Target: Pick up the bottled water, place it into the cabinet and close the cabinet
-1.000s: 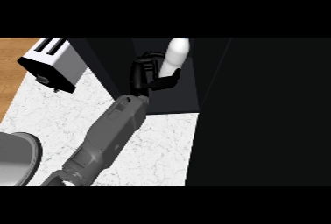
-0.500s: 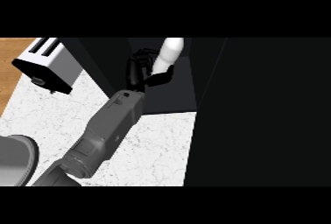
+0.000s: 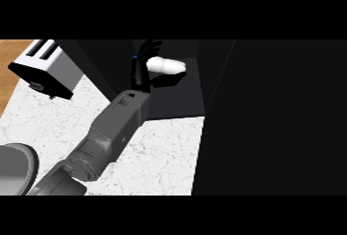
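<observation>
Uppermost, left robot hand (image 3: pixel 144 62): black, at the top centre of the head view, inside the dark mouth of the cabinet (image 3: pixel 176 98); its fingers point up behind the bottle (image 3: pixel 166 65) and its thumb stretches out in front, so the hand is open and has let go of it.
bottle: white, lying on its side across the view between fingers and thumb, within the cabinet opening; whether it touches the cabinet floor cannot be told.
forearm (image 3: pixel 112 131): grey, running from the lower left edge up and to the right, across the surface to the cabinet's front edge.
cabinet: dark grey inside, its front edge meeting the surface just below the hand.
black panel (image 3: pixel 271 119): fills the view's right side, just beside the opening; what it is cannot be told.
surface (image 3: pixel 159 153): white, veined like marble, beneath the forearm.
toaster (image 3: pixel 42 66): white top with two dark slots, at the upper left, well apart from the bottle.
grey round dish (image 3: pixel 12 170): cut off by the left edge, near the forearm's base.
wooden strip (image 3: pixel 12 69): brown, along the left edge beside the toaster.
</observation>
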You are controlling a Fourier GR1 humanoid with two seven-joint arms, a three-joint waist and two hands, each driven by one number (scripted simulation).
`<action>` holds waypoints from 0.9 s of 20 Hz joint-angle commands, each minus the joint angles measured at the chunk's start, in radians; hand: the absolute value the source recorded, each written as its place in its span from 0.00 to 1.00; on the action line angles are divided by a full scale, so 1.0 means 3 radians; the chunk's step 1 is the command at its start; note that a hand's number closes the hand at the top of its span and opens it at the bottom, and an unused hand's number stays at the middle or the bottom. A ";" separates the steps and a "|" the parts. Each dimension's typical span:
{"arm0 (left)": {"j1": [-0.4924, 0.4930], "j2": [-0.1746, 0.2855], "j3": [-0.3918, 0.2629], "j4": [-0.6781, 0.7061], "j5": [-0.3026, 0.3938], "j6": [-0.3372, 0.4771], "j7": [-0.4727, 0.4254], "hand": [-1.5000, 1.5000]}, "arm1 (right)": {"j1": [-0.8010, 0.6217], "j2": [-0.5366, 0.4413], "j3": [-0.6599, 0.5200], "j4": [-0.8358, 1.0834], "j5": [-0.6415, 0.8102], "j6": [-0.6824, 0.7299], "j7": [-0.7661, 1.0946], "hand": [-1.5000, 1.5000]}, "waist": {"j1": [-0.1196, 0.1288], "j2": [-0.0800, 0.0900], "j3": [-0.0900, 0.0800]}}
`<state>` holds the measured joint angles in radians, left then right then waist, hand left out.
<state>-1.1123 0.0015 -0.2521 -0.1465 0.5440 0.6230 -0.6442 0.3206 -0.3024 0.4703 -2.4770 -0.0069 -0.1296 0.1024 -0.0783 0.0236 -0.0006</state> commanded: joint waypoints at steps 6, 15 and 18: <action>-0.0210 -0.0004 0.0156 0.0067 0.0046 -0.0178 -0.0043 0.00 | 0.0077 0.0041 0.0107 -0.0201 -0.0023 -0.0004 0.0076 0.00 | 0.0026 -0.0011 -0.0002; -0.0289 0.0008 0.0174 0.0032 -0.0016 -0.0606 -0.0163 0.00 | 0.0047 0.0007 -0.0061 -0.0259 -0.0170 0.0059 0.0149 0.00 | 0.0044 -0.0010 -0.0001; -0.0219 -0.0004 0.0218 -0.0140 0.0070 -0.1051 -0.0245 0.00 | -0.0004 -0.0008 -0.0053 -0.0248 -0.0123 0.0089 0.0164 0.00 | 0.0036 -0.0012 -0.0003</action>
<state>-1.1662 0.0080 -0.1994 -0.1503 0.5498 0.4101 -0.7070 0.3226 -0.2930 0.4641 -2.4812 -0.0132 -0.1131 0.1111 -0.0700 0.0206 -0.0011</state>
